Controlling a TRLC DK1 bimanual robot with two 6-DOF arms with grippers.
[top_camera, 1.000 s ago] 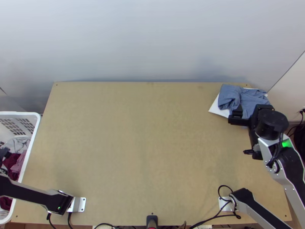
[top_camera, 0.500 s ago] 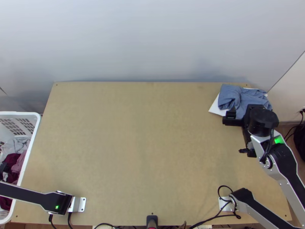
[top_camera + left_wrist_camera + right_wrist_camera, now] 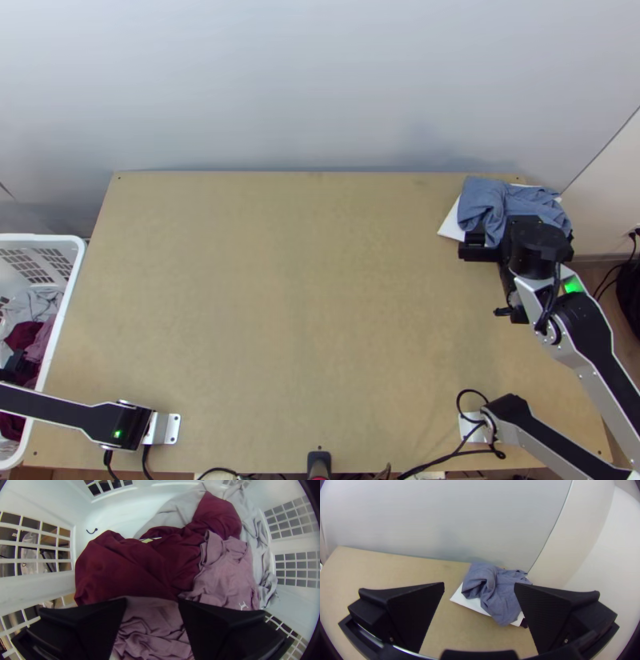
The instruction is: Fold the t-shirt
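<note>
some blue cloth (image 3: 518, 202) hides behind the right arm (image 3: 588, 324)

Basket (image 3: 48, 238) cut off, blue-grey cloth (image 3: 488, 200) partly covered.
In the top view, the left edge crops the basket and left arm (image 3: 60, 406); the right end effector (image 3: 522, 230) covers the cloth's near part, and the cloth hides most of the white item (image 3: 450, 228). A dark scrap (image 3: 524, 623) beneath is unidentifiable. The left end effector's (image 3: 14, 365) blurred fingers (image 3: 230, 626) hide some mauve fabric (image 3: 150, 626).
</note>
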